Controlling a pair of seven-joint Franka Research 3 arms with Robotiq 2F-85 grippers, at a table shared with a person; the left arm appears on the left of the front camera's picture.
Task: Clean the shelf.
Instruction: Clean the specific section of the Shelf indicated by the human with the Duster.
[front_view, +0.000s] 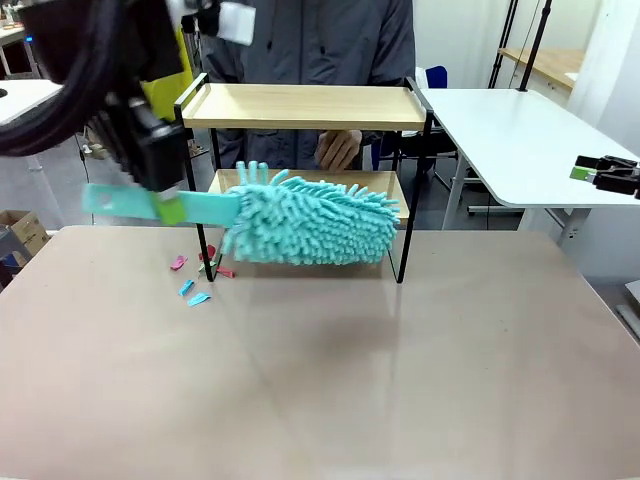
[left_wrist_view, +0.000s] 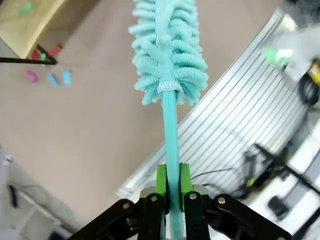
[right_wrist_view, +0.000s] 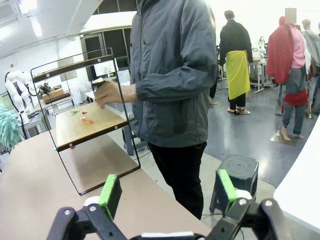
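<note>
Shelf (front_view: 305, 105): stands at the far edge of the worktop (front_view: 400, 380), a little left of its middle; two wooden boards in a black frame.

Lower board: we see a few small orange and green scraps (right_wrist_view: 82, 117) lying on it. A person's hand (right_wrist_view: 112, 92) reaches in between the boards from the far side.

Duster (front_view: 310, 222): teal, fluffy head level across the near side of the lower board; we cannot tell whether it touches the board.

Left gripper (left_wrist_view: 172, 177): green pads clamped on the duster's flat handle, off the shelf's left end.

Bits (front_view: 195, 280): pink, blue, red and green, scattered on the worktop by the shelf's near left leg.

Right gripper (right_wrist_view: 167, 192): jaws spread wide, nothing between them, out past the worktop's right edge.
</note>
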